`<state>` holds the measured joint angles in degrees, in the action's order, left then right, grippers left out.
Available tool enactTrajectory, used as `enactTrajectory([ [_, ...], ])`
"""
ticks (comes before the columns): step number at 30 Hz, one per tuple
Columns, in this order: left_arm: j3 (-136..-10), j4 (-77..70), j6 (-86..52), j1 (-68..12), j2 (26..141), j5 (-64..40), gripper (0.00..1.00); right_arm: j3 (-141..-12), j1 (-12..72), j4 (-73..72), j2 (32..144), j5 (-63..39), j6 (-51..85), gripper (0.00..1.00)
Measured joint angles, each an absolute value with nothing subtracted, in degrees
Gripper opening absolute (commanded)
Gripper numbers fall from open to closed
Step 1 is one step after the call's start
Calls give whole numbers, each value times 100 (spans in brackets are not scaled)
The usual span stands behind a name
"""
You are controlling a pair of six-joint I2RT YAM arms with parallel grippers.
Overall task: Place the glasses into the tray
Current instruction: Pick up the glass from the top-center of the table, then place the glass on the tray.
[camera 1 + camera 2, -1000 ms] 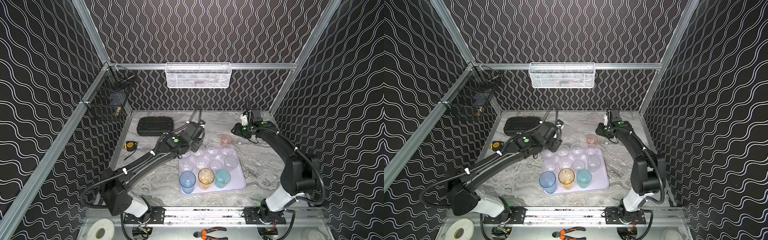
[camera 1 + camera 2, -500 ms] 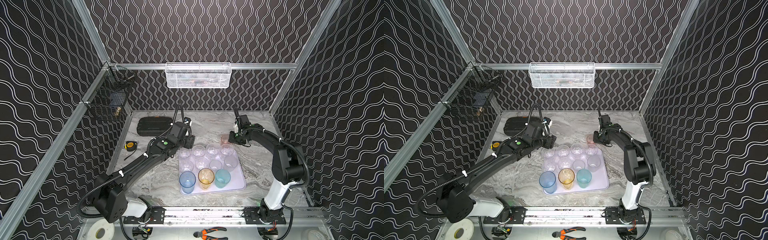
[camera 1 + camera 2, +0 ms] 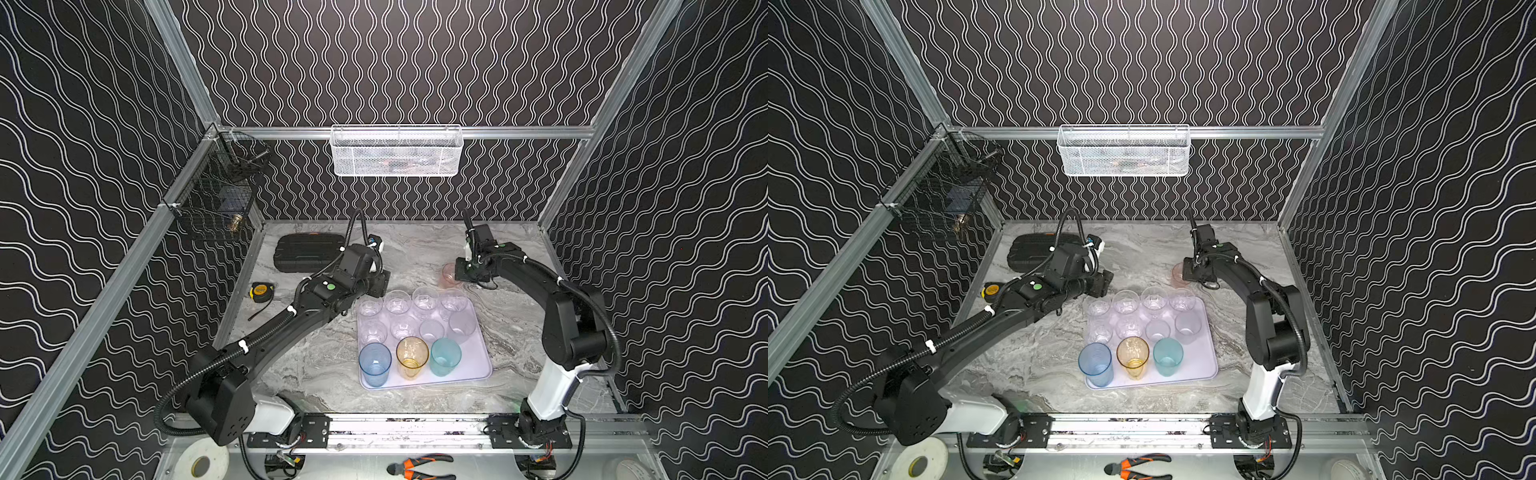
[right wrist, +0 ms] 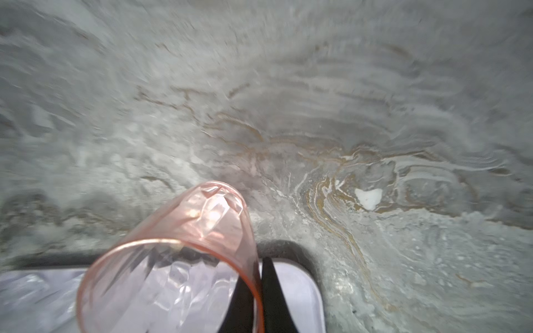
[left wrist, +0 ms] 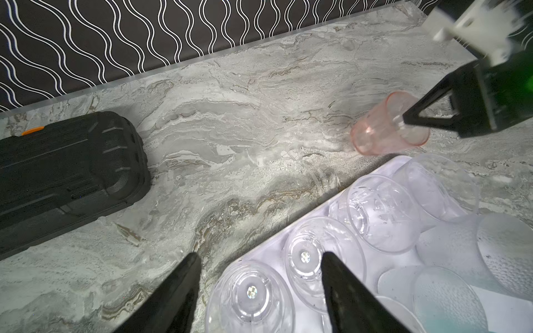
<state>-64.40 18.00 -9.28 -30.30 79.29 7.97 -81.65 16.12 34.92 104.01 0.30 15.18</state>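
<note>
A pink glass [image 3: 450, 275] [image 3: 1178, 274] hangs tilted just behind the far right corner of the lilac tray [image 3: 478, 365] [image 3: 1204, 365]. My right gripper [image 3: 460, 273] [image 4: 258, 276] is shut on its rim, one finger inside and one outside. On the tray stand blue [image 3: 375, 363], amber [image 3: 411, 356] and teal [image 3: 445, 355] glasses, a frosted one [image 3: 462, 326] and several clear ones [image 3: 397, 303]. My left gripper [image 3: 384, 284] [image 5: 261, 256] is open and empty over the tray's far left corner, above the clear glasses [image 5: 251, 291].
A black ribbed case [image 3: 307, 251] lies at the back left, with a yellow tape measure [image 3: 262, 291] near the left wall. A white wire basket [image 3: 397, 151] hangs on the back wall. Orange pliers [image 3: 419, 465] and a tape roll [image 3: 201, 463] lie below the front rail.
My right gripper came down to the pink glass and shut on its rim, and the glass now tilts. My left gripper drew back from over the tray's far row toward its left corner.
</note>
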Motion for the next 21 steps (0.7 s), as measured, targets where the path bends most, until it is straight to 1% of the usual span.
enactTrajectory([
  [10, -6440, 1811, -930, -3030, 7406, 969, 69, -8272, 1610, 4012, 9258, 541, 1256, 0],
  [21, -6031, 1979, -1212, -3063, 6661, 1050, 68, -7474, 1594, 5349, 7719, 1083, 1072, 0],
])
